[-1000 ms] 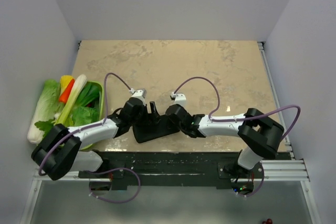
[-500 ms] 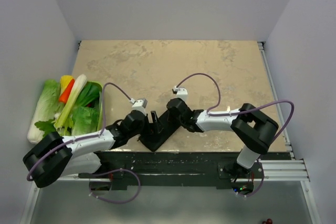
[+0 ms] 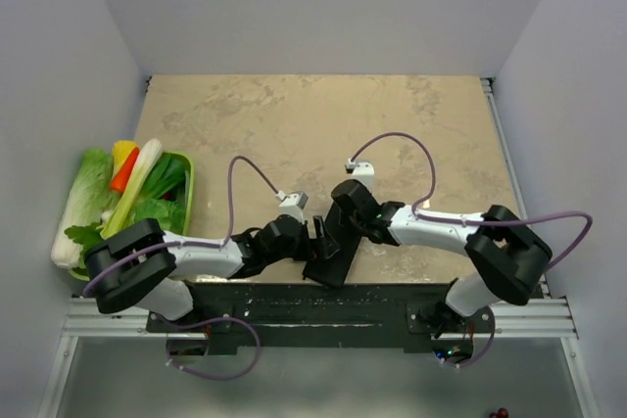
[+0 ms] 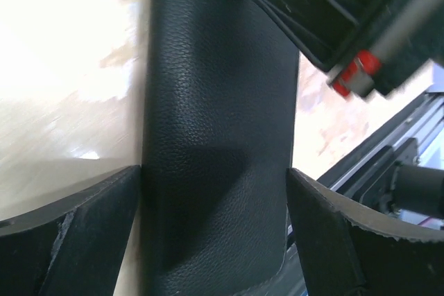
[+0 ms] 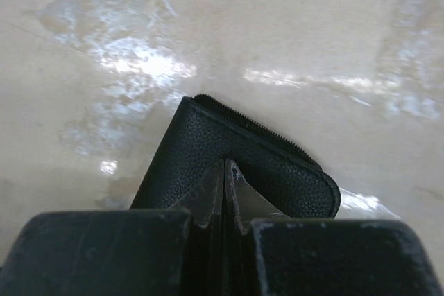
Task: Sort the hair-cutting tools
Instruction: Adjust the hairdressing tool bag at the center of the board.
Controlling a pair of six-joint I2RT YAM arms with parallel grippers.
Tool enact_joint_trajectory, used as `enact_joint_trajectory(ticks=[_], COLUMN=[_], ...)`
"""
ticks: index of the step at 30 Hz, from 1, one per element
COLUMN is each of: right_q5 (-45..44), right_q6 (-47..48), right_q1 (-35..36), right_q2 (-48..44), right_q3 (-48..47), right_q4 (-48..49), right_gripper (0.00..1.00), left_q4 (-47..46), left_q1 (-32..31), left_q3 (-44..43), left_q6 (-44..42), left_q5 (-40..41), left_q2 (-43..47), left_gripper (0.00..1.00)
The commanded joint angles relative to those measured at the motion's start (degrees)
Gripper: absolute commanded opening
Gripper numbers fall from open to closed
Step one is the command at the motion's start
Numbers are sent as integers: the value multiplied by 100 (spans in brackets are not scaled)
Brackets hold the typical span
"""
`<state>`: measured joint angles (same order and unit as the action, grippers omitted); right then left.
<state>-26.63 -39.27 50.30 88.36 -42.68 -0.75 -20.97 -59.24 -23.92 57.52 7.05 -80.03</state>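
None of the hair-cutting tools show in any view. A black folding case (image 3: 331,259) lies at the table's near edge, one end over the rail. My left gripper (image 3: 315,235) spans the case (image 4: 215,123) across its width. Its jaws stand wide, and the fingers (image 4: 83,230) press against both long edges. My right gripper (image 3: 338,227) is shut, its tips pinching the case (image 5: 201,147) near the zipped corner. It holds the case. The right gripper (image 4: 347,25) also shows at the top right of the left wrist view.
A green basket (image 3: 184,165) of vegetables stands at the table's left edge, with a cabbage (image 3: 83,198) in it. The black rail (image 3: 294,305) runs along the near edge under the case's end. The beige tabletop (image 3: 323,124) stretches away behind both arms.
The case has swung round and slid right toward the near edge, from lying across to pointing at the rail. Both grippers moved right with it; the left arm now reaches further across.
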Motion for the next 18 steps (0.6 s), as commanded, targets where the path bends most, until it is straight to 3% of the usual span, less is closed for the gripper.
enact_joint_trajectory(ticks=[1, 8, 18], right_q5=[-571, -325, -307], right_q6=[218, 183, -415], right_q1=[-29, 76, 208], right_q2=[-939, -2198, -2999], right_q3=[101, 251, 707], right_q4=[-1329, -2130, -2860], right_gripper=[0, 0, 0], left_q4=[76, -205, -373], left_q1=[-158, -281, -404], left_q3=[-173, -666, -1009], left_q6=[93, 41, 40], left_q5=[-81, -204, -380], left_q2=[-915, -1814, -2359], left_gripper=[89, 89, 88])
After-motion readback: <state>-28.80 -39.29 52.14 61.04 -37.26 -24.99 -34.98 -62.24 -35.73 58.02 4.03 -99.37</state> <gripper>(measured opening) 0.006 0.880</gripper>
